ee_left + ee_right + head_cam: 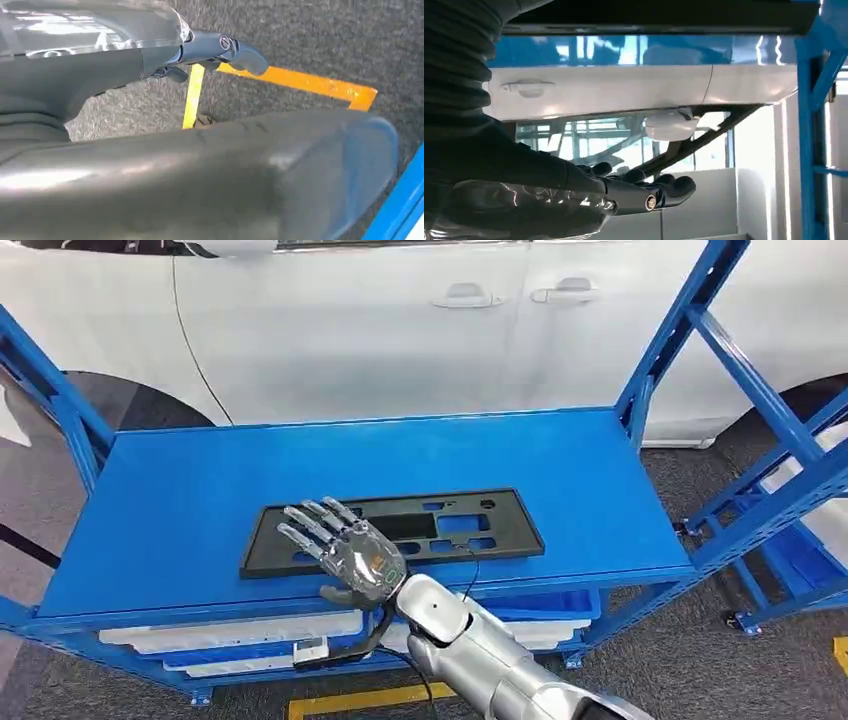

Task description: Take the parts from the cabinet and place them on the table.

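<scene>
The right hand (345,555) is wide open, holding nothing, over the near end of the flat black part (400,530) lying on the blue table (200,490). The part sits right under the fingers (310,525). It is thin and flat, so I think the fingers could slip off its edge.

Head view looking down on shelf (200,490) | left wrist facing floor (325,40) | right wrist, close, sharing car (624,90)

No readable text, label, brand or number appears anywhere in these views. The black part (395,530) on the blue shelf (200,490) bears no legible marking.
</scene>
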Robot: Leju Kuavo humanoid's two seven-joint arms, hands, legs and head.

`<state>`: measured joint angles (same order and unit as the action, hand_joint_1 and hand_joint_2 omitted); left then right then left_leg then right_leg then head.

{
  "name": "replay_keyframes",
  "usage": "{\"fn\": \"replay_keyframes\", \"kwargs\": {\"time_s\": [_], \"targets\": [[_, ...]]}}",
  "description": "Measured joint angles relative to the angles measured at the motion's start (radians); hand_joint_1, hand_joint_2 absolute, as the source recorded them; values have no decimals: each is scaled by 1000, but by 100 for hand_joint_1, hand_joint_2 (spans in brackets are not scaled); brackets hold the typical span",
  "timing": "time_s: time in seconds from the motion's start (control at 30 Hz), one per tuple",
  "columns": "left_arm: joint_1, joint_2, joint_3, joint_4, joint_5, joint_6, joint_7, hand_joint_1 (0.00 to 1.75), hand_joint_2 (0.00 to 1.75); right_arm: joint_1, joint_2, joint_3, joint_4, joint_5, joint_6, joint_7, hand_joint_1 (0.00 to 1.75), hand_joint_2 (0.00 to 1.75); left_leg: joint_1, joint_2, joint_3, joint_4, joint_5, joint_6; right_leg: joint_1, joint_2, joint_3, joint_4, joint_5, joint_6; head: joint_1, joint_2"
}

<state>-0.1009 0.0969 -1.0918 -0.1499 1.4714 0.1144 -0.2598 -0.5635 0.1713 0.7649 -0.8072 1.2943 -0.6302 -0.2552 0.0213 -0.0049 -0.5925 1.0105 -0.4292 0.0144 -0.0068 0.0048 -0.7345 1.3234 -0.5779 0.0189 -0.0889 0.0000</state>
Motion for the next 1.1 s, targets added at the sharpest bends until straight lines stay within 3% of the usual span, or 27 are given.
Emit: {"fn": "replay_keyframes", "kwargs": {"time_s": [0.03,0.1,0.13,0.23,0.27,0.3,0.33,0.43,0.47,0.5,0.53,0.6,0.63,0.67,0.77,0.83,0.87,0.9,0.93,0.97,1.0,1.03,1.1], "targets": [[1,0,0,1,0,0,-1,0,0,-1,-4,0,5,5,0,-1,0,175,0,-1,1,0,-1,-1,0,0,20,-50,37,-2,0,0],[1,0,-2,1,0,-2,-3,0,0,-9,-10,-3,14,18,-1,-3,0,175,0,-3,6,0,-3,-5,2,0,105,-232,129,-14,0,0],[1,0,-2,1,0,-3,-5,0,0,-15,-12,-5,21,23,-2,-5,0,175,-1,-2,6,1,-4,-8,5,-2,133,-294,141,-22,0,0],[1,0,-2,3,0,-4,-8,0,0,-29,-18,-8,46,51,-12,8,0,175,-6,-2,6,0,-8,-27,14,0,134,-306,135,-26,0,0],[1,0,-2,3,0,-6,-9,0,0,-34,-19,-8,56,67,-16,18,0,175,-5,-2,9,-5,-7,-33,14,1,135,-309,137,-32,0,0],[1,0,-2,3,0,-7,-11,0,0,-40,-19,-8,65,86,-18,30,0,175,-5,-1,8,-1,-11,-39,3,0,143,-323,145,-41,0,0],[1,0,-3,4,0,-8,-13,0,0,-47,-19,-8,74,101,-20,43,0,175,-2,0,1,24,-29,-42,2,-2,148,-328,146,-45,0,0],[1,0,-4,4,0,-10,-14,0,0,-61,-17,-8,113,143,-21,90,0,175,0,0,-101,237,-135,-51,6,-5,151,-327,143,-53,0,0],[3,0,-5,4,0,-10,-15,0,0,-61,-17,-8,126,159,-22,111,0,175,0,0,-131,295,-149,-54,7,-5,151,-326,142,-54,0,0],[6,1,-5,4,0,-10,-16,0,0,-63,-16,-8,143,183,-24,142,0,175,0,0,-140,305,-136,-55,7,-5,152,-325,141,-54,0,0],[6,2,-5,4,0,-10,-18,0,0,-68,-11,-7,167,207,-24,179,0,175,0,0,-124,263,-101,-55,7,-4,154,-324,139,-53,0,0],[4,5,-5,5,0,-10,-18,0,0,-83,-5,-8,202,232,-22,224,0,175,0,0,-46,96,-7,-50,6,-2,159,-318,131,-48,0,0],[4,6,-5,5,0,-10,-18,0,0,-92,-1,-7,221,240,-16,243,0,175,0,1,-14,19,11,-45,6,-2,159,-313,126,-43,0,0],[1,6,-5,5,0,-10,-19,0,0,-104,1,-8,240,245,-11,255,0,175,-8,0,-1,3,-1,-39,14,-1,155,-306,123,-37,0,0],[4,7,-6,5,0,-13,-19,0,0,-129,5,-9,290,248,10,284,0,175,-10,-2,-6,8,0,-22,10,-1,156,-311,125,-26,0,0],[3,7,-6,5,0,-14,-19,0,0,-151,7,-16,317,244,32,296,0,175,-1,0,2,-4,7,-10,9,0,156,-297,111,-14,0,0],[2,7,-6,5,0,-14,-19,0,0,-163,7,-21,333,240,48,301,73,175,-1,0,2,-4,7,-5,8,-1,133,-250,80,-7,0,0],[1,7,-6,5,0,-14,-19,0,0,-171,7,-28,351,235,67,306,159,175,-1,1,1,-4,6,1,5,-1,96,-174,41,-2,0,0],[2,7,-6,5,0,-14,-19,0,0,-174,7,-36,365,230,80,310,159,175,-2,1,0,-4,6,2,2,-1,57,-95,7,1,0,0],[3,7,-6,5,0,-14,-18,0,0,-176,7,-47,381,224,91,314,175,175,-2,1,0,-4,6,2,1,-1,20,-22,-16,4,0,0],[5,8,-5,5,0,-14,-18,0,0,-179,7,-55,389,221,98,314,175,175,-2,1,1,-4,6,2,-1,-1,6,0,-10,5,0,0],[6,7,-5,5,0,-14,-17,0,0,-184,7,-64,399,215,108,315,175,175,-2,1,2,-4,6,2,-2,-1,17,-27,17,5,0,0],[6,7,-5,5,0,-14,-17,0,0,-193,7,-79,415,207,126,315,175,175,-2,0,5,-4,5,0,-2,-1,91,-178,98,-3,0,0]]}}
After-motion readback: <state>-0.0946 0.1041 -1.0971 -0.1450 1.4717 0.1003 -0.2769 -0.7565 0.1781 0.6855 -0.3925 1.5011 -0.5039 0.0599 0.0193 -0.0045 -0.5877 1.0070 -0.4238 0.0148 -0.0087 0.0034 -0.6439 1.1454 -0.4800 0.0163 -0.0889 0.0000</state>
